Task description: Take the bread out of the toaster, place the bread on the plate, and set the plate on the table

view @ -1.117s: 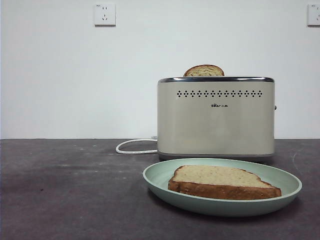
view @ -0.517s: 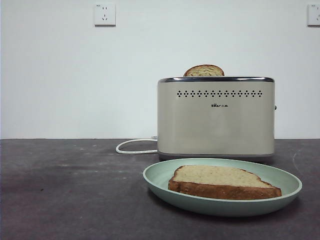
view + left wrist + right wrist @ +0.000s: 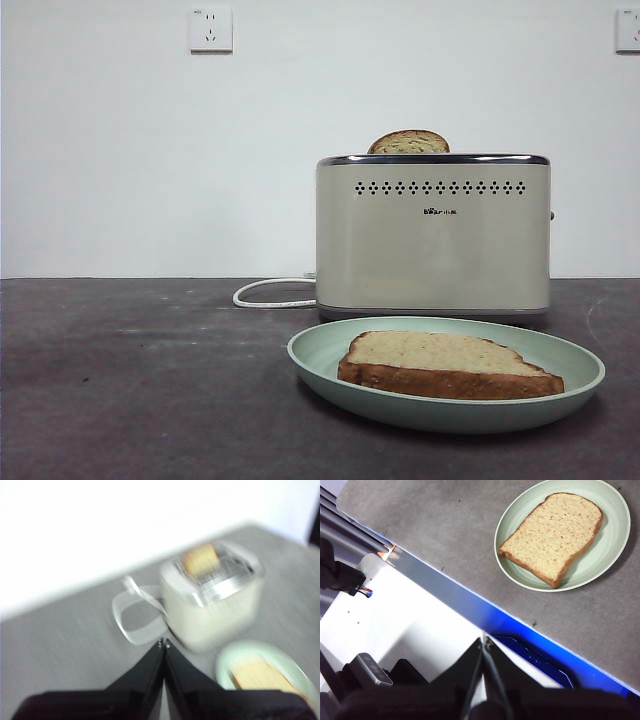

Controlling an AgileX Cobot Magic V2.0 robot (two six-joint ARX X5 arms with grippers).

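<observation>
The bread (image 3: 440, 358) lies flat on the pale green plate (image 3: 302, 356), which rests on the dark grey table (image 3: 130, 400) just in front of the cream toaster (image 3: 432, 250). A second matching slice (image 3: 408, 142) pokes out of the toaster's slot. No arm shows in the front view. My left gripper (image 3: 164, 641) is shut and empty, high above the table; its blurred view shows the toaster (image 3: 210, 615), the plate (image 3: 227, 662) and the bread (image 3: 260, 672). My right gripper (image 3: 484, 641) is shut and empty, above the table's near edge, away from the plate (image 3: 615, 525) and bread (image 3: 552, 530).
A white cord (image 3: 265, 292) loops on the table from the toaster's left side, also seen as the cord (image 3: 127, 615) in the left wrist view. Wall sockets (image 3: 210, 29) sit on the white wall behind. A white and blue robot base (image 3: 420, 625) borders the table's front edge.
</observation>
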